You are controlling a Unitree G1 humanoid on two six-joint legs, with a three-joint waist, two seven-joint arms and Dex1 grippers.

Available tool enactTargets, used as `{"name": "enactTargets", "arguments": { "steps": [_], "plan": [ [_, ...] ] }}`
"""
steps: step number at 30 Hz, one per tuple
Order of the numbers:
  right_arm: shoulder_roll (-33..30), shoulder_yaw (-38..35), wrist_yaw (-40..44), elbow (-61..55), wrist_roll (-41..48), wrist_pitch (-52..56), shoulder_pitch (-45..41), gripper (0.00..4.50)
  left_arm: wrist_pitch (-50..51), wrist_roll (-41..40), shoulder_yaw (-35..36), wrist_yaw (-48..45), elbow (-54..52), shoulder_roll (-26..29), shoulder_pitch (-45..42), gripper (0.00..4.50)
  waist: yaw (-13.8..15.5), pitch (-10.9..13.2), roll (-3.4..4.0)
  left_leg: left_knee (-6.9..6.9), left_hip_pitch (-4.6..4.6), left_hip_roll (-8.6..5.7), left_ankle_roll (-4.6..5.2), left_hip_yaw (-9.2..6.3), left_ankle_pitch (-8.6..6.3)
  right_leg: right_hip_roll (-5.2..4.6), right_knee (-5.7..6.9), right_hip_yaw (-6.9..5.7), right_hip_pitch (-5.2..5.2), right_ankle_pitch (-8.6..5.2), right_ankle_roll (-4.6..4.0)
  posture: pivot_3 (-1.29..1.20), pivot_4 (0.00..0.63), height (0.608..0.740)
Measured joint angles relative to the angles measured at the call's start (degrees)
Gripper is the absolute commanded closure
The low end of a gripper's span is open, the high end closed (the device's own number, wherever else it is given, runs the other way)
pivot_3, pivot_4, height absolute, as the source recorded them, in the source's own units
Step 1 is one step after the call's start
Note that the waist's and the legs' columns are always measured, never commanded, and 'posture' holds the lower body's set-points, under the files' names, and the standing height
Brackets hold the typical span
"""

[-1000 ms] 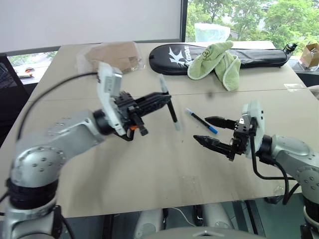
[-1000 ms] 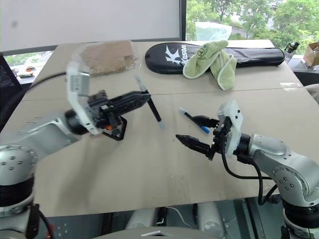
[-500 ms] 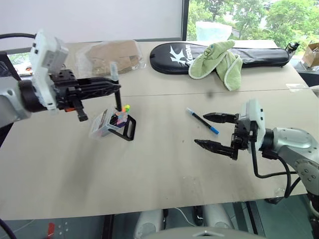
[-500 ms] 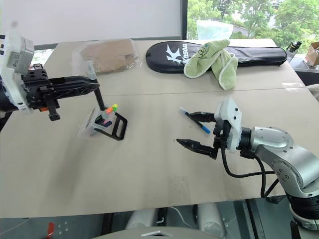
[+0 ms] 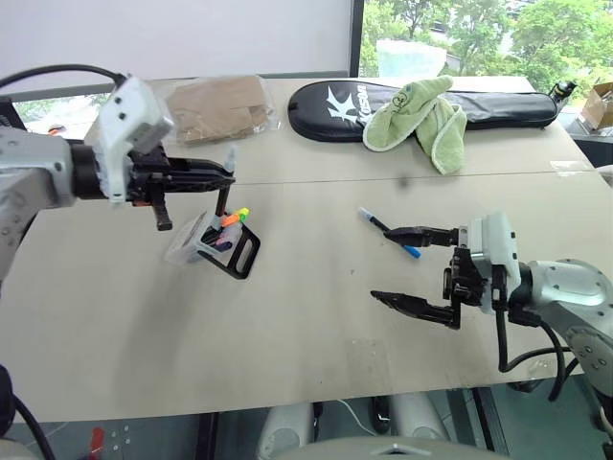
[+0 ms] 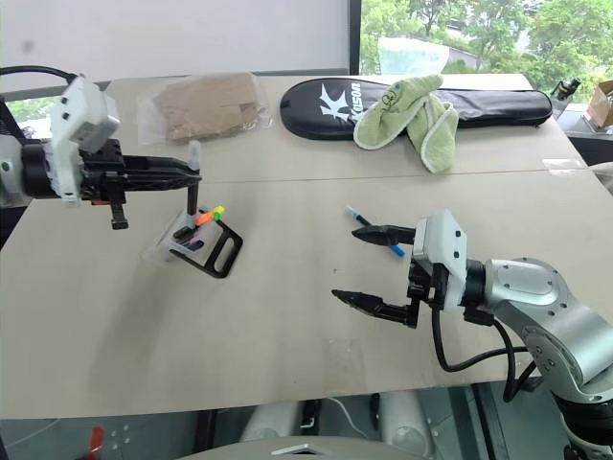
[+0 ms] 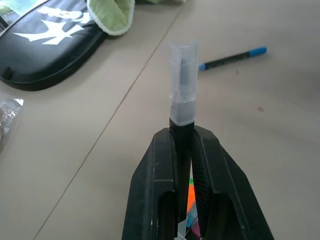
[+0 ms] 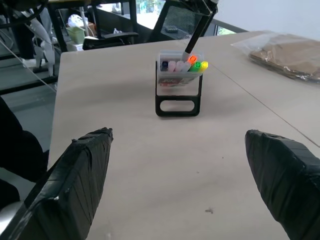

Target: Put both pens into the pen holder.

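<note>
The pen holder, a small clear box with a black frame and loop handle, stands on the table's left half with coloured markers in it. My left gripper is shut on the pen with white-grey ends. That pen hangs nearly upright, its lower end at the holder's opening. The pen with blue ends lies flat on the table, right of centre. My right gripper hovers there open, its upper finger over that pen and nothing between its fingers.
At the table's far side lie a crinkled clear bag of brown cardboard, a long black case and a green cloth. A seam crosses the tabletop between these and the holder.
My left arm has swung left with its pen, uncovering the holder, and turned the pen upright over it. My right gripper has barely shifted and stays open.
</note>
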Motion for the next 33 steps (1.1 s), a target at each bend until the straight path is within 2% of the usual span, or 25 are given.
{"name": "enactTargets", "arguments": {
  "steps": [5, 8, 14, 17, 20, 23, 30, 33],
  "plan": [
    [0.62, 0.75, -1.51, 0.48, -2.25, -0.38, -0.27, 0.00, -2.06, 2.84, -0.44, -3.25, -0.62, -0.78, 0.15, 1.68, -0.13, 0.01, -0.03, 0.01, 0.00, 0.01, 0.00, 0.00, 0.00, 0.00, 0.01, 0.01, -0.01, 0.00, 0.01, 0.00, 0.150, 0.740],
    [1.35, 2.62, -3.85, 1.66, -4.56, 0.16, -1.89, 0.00, -0.83, 1.81, 1.36, -2.74, -1.18, -3.50, 0.43, 0.23, -0.15, 0.01, -0.04, 0.06, 0.00, 0.03, 0.01, -0.02, 0.00, 0.00, 0.06, 0.01, 0.00, 0.01, 0.04, 0.00, 0.150, 0.740],
    [5.35, 8.91, -15.17, 12.75, -13.93, 8.88, -8.10, 0.00, 9.14, -8.59, 10.47, 0.82, -3.78, -7.29, 0.41, 0.23, -0.61, -0.02, -0.12, 0.12, 0.02, 0.05, 0.00, -0.01, 0.01, 0.00, 0.11, 0.02, 0.00, 0.06, 0.05, 0.00, 0.150, 0.740],
    [7.58, 11.34, -19.87, 19.39, -18.19, 13.90, -10.73, 0.00, 14.80, -16.24, 14.62, 6.69, -11.05, -11.89, 3.08, 0.23, -0.47, -0.02, -0.11, 0.12, -0.03, 0.03, -0.03, -0.04, 0.02, -0.03, 0.10, 0.02, 0.00, 0.25, 0.04, 0.00, 0.150, 0.740],
    [9.47, 11.77, -22.20, 23.84, -20.16, 17.66, -13.01, 0.00, 17.56, -20.42, 15.85, 14.20, -16.68, -17.59, 6.95, 0.23, -0.53, -0.02, -0.11, 0.11, -0.03, 0.02, -0.09, -0.03, 0.06, -0.05, 0.09, 0.05, 0.00, 0.27, 0.04, 0.00, 0.150, 0.740],
    [10.86, 12.50, -23.28, 28.58, -22.37, 18.64, -15.24, 1.04, 18.74, -23.15, 15.35, 23.74, -23.45, -23.82, 11.32, 0.19, -0.62, -0.04, -0.17, 0.12, 0.00, 0.01, -0.08, -0.02, 0.05, -0.06, 0.10, 0.08, 0.01, 0.29, 0.03, 0.00, 0.150, 0.740],
    [11.28, 12.98, -22.33, 30.03, -23.08, 20.16, -16.30, 4.41, 19.43, -27.20, 12.27, 41.65, -30.68, -34.78, 15.77, 0.19, -0.16, -0.15, -0.22, 0.19, 0.42, 0.00, -0.01, -0.17, 0.01, -0.04, 0.15, -0.02, 0.48, 0.30, -0.05, 0.00, 0.150, 0.740],
    [11.28, 11.23, -22.26, 29.30, -22.54, 21.30, -15.04, 4.47, 19.82, -31.92, 10.39, 49.62, -31.11, -39.54, 16.06, 0.19, 0.38, -0.16, -0.22, 0.17, 0.81, -0.06, 0.02, -0.22, 0.00, -0.08, 0.05, -0.05, 0.94, 0.17, -0.24, 0.00, 0.150, 0.740]
  ]
}}
